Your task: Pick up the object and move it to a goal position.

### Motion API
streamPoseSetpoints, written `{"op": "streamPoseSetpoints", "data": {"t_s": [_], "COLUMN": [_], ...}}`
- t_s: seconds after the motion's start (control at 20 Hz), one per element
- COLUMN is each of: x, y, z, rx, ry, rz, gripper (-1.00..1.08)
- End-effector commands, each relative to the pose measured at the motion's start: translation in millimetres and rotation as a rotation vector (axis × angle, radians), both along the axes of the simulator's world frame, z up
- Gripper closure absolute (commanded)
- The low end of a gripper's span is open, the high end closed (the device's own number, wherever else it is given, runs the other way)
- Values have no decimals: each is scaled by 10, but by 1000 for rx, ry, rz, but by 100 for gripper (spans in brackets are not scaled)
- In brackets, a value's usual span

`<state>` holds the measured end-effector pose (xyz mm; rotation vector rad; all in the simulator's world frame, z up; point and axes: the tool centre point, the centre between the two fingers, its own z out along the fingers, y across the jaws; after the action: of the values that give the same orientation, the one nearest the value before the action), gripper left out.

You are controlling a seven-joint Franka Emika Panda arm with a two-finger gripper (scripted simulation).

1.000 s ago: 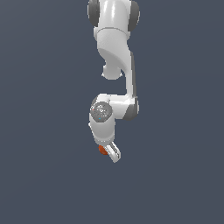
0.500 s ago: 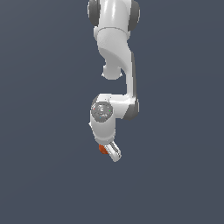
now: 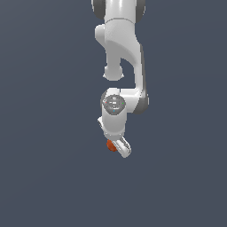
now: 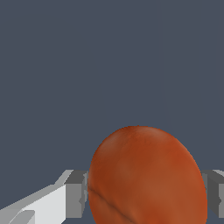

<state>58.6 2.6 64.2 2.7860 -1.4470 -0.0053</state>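
The object is a small orange-red ball (image 3: pixel 111 146), mostly hidden behind the white hand in the exterior view, peeking out on that view's left. My gripper (image 3: pixel 116 147) hangs at the end of the white arm, low in the middle of the scene. In the wrist view the ball (image 4: pixel 146 177) fills the space between the two grey pads (image 4: pixel 77 194), which press on both its sides. The gripper (image 4: pixel 146 192) is shut on the ball.
A plain dark grey-blue surface (image 3: pixel 48 168) lies all around the arm. The white arm (image 3: pixel 122 48) comes down from the upper middle of the exterior view. No other objects show.
The arm and the held ball have moved to the right in the exterior view; the hand sits higher than a second ago.
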Motion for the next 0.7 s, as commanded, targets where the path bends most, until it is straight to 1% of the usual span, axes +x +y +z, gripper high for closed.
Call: {"op": "streamPoseSetpoints", "data": {"t_s": [0.0,0.65], "x": [-82,-736], "y": [167,1349], "z": [100,735], "rx": [1,1], "ry": [-3,-4], "rz": [1,2], "gripper": [108,108]}}
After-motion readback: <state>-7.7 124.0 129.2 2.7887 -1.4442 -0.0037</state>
